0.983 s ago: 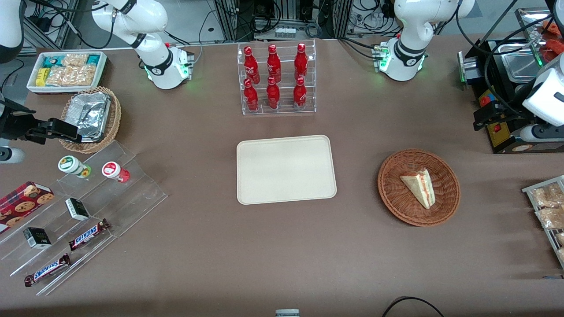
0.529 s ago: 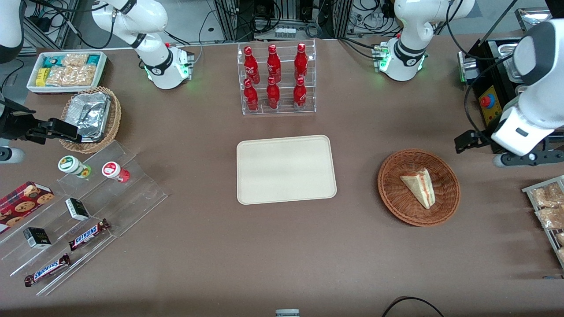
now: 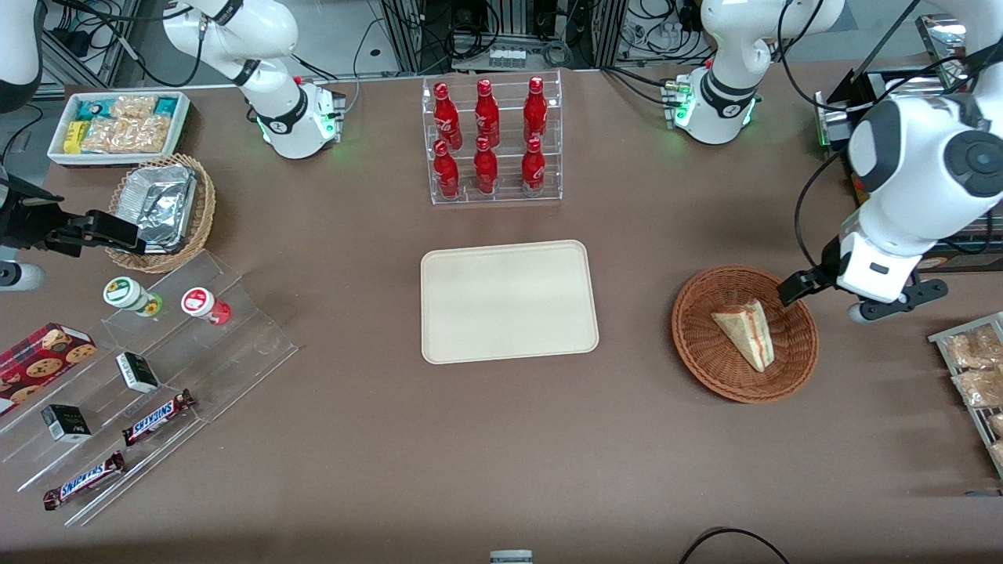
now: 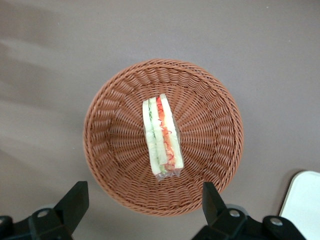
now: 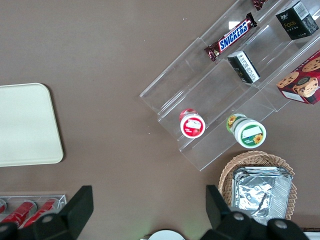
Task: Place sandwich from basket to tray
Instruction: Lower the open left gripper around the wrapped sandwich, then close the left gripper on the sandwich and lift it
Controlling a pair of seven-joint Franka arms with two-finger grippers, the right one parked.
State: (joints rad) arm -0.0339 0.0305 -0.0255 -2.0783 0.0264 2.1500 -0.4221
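Left wrist view alone: gripper fingers spread wide, empty, above sandwich in basket.

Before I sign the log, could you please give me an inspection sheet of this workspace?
Surface: brown table, no spills seen.
Job's things: sandwich lies in basket; tray bare.
Clutter: red bottles in rack; Snickers bars on clear steps; foil containers.
Grippers: gripper open, hovering above basket's edge, holding nothing.
Cables: black cable along working arm.
Surroundings: equipment beside table.
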